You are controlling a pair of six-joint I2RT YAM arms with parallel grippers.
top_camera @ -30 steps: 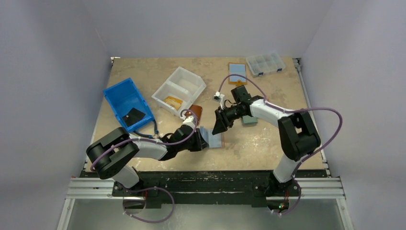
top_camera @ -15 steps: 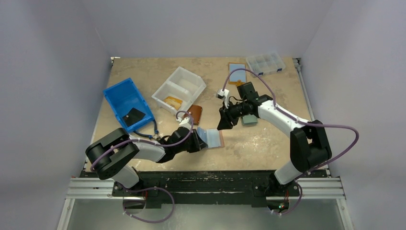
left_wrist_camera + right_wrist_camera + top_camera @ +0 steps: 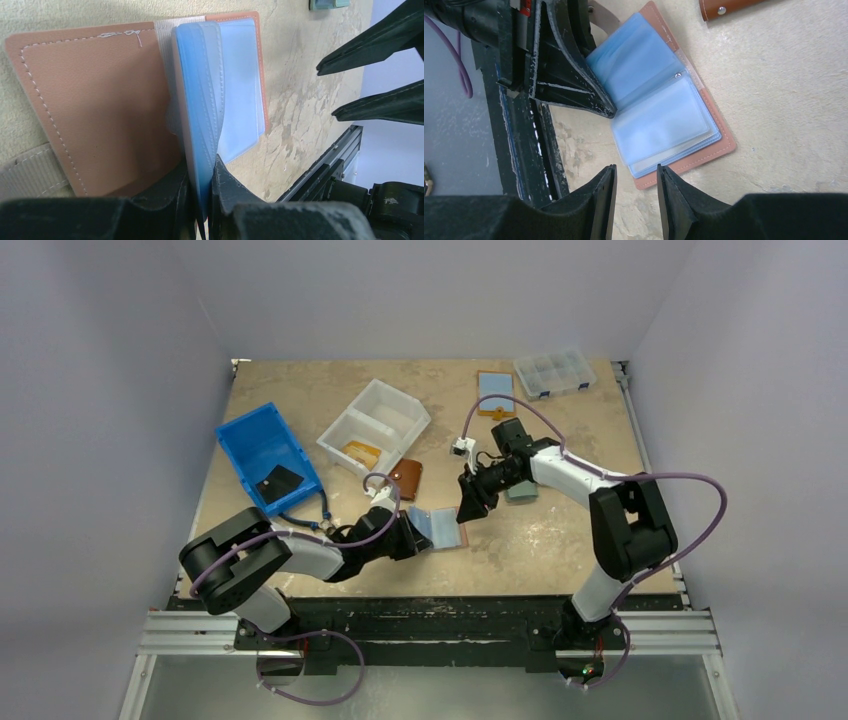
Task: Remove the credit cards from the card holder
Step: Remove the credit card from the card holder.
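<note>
The light-blue credit cards sit in clear sleeves of the open tan card holder. The left fingers pinch a raised bunch of them. Just above, the right fingers hover partly apart over the tabletop, holding nothing.

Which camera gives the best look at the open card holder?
The right wrist view: the card holder lies spread open there, with both sides showing. The left wrist view sees it close up but partly edge-on, and the top view shows it tiny.
</note>
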